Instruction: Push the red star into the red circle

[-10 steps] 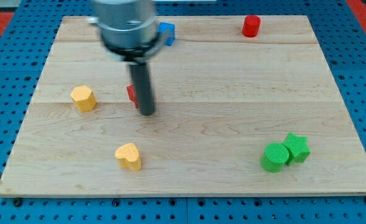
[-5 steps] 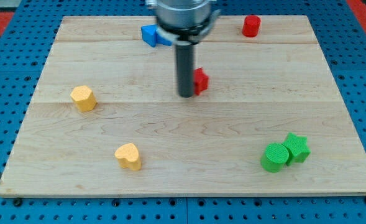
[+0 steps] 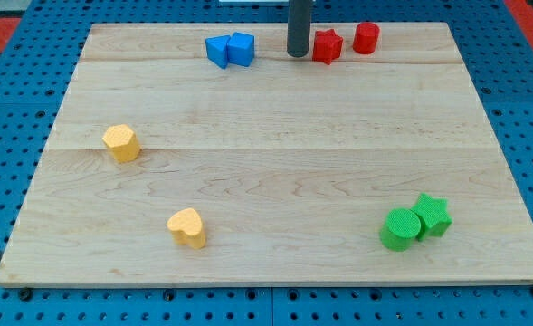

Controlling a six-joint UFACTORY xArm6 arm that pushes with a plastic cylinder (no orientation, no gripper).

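Observation:
The red star (image 3: pixel 327 45) lies near the view's top, right of centre, on the wooden board (image 3: pixel 275 163). The red circle (image 3: pixel 366 38) stands just to its right, a small gap between them. My tip (image 3: pixel 297 54) rests on the board just left of the red star, close to it or touching it. The rod rises out of the view's top edge.
Two blue blocks (image 3: pixel 229 49) sit together at the top, left of my tip. A yellow block (image 3: pixel 121 143) is at the left and a yellow heart (image 3: pixel 186 227) at the lower left. A green circle (image 3: pixel 399 228) and green star (image 3: pixel 432 215) touch at the lower right.
My tip has swept from the board's left-centre up and to the right. The red star has gone with it, from mid-board to just left of the red circle.

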